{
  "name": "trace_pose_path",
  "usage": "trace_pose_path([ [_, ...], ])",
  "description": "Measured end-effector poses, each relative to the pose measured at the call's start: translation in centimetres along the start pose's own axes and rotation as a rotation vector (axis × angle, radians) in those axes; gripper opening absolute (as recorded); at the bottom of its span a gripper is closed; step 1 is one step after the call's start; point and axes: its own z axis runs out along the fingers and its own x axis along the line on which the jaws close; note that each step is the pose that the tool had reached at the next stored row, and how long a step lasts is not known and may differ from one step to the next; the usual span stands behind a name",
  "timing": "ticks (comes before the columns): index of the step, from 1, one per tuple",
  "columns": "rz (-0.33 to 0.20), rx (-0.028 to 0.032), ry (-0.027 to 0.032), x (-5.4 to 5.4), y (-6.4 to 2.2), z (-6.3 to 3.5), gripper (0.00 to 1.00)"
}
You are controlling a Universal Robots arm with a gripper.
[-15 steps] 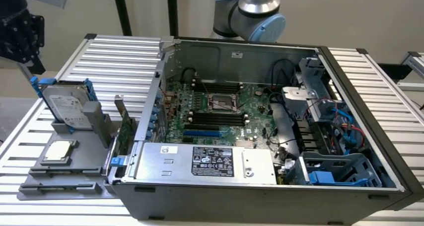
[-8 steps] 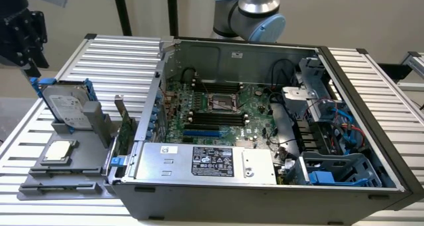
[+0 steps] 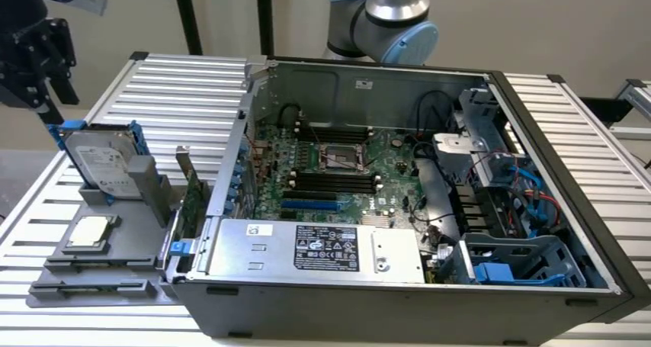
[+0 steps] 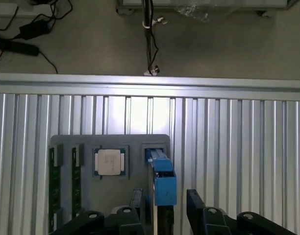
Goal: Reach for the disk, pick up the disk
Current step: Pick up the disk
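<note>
Disk stands on edge in a slot of the grey moulded tray, its broad face turned to the exterior view. That face is flat, dull silver-grey metal with a white printed label across the middle. Blue plastic rails run along both sides and end in small square tabs at the top corners. In the wrist view I see it edge-on as a thin strip capped by a blocky blue rail.

My gripper is black and angular. It hangs just above the disk's upper corner at the exterior view's left, with air between us. The wrist view puts my two dark fingers on either side of the blue rail, spread wider than the disk is thick, with a gap showing on at least one side. I am open and have hold of nothing.

Beside the disk a small square chip lies flat in its own nest, its lid a brushed pale silver. The tray rests on a table of ribbed aluminium with long, shiny parallel grooves. Next to it an open computer case shows a green board and a silver box with a black label.
</note>
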Motion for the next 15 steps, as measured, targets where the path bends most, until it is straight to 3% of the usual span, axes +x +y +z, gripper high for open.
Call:
trace_pose_path([
  [6,-0.008,-0.0001,0.0002,0.0,-0.03,0.72,0.48],
  [8,-0.008,-0.0001,0.0,0.0,-0.04,0.88,0.5],
  [9,-0.008,0.0,-0.0002,0.0,-0.05,0.97,0.56],
  [15,-0.008,0.0,-0.0015,0.0,-0.08,1.81,0.56],
])
